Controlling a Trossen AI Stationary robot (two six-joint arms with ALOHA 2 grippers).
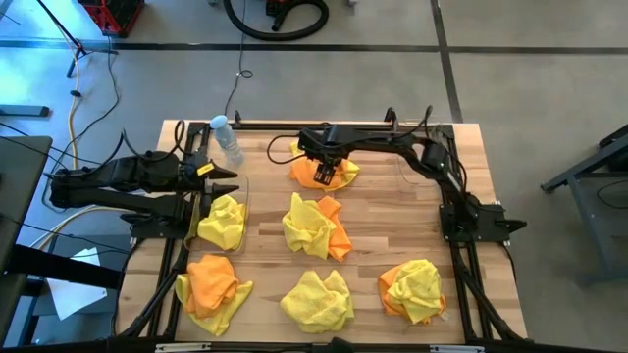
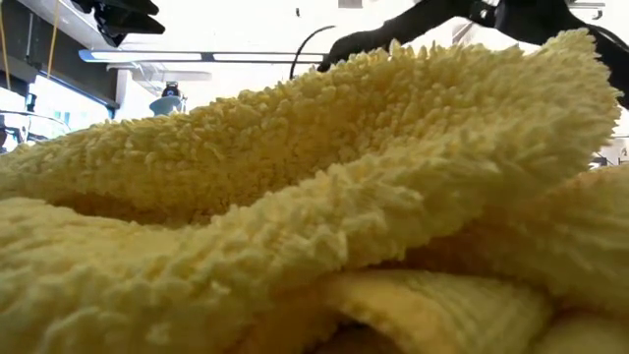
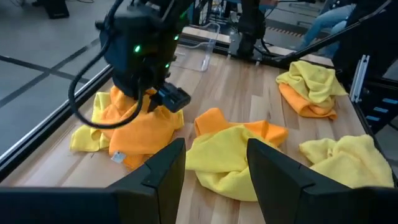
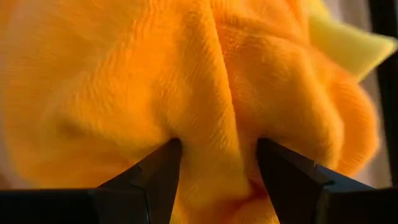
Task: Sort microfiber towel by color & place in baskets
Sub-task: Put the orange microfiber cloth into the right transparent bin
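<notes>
My right gripper (image 1: 324, 173) reaches to the far middle of the table and is closing on an orange towel (image 1: 316, 169) that lies on a yellow one (image 1: 345, 167). My left gripper (image 1: 222, 182) is open and hovers at the table's left, over the far end of a transparent basket (image 1: 244, 201) in which a yellow towel (image 1: 224, 222) lies. The left wrist view shows the second basket (image 3: 210, 48) beyond the right gripper (image 3: 158, 102). Other yellow and orange towels lie loose on the table. My right gripper comes at the orange towel from above, pointing down. A raised fold (image 4: 214, 158) on top of the towel stands between the two fingers (image 4: 158, 171), which dent the cloth on either side. The towel's spread part (image 3: 140, 134) still lies on the table.
A yellow-and-orange heap (image 1: 314, 227) lies mid-table, an orange-on-yellow heap (image 1: 211, 284) near left, a yellow towel (image 1: 316, 299) near middle, a yellow-on-orange heap (image 1: 414, 289) near right. A blue-capped bottle (image 1: 226, 139) stands far left. A yellow towel (image 2: 314, 197) fills the low view.
</notes>
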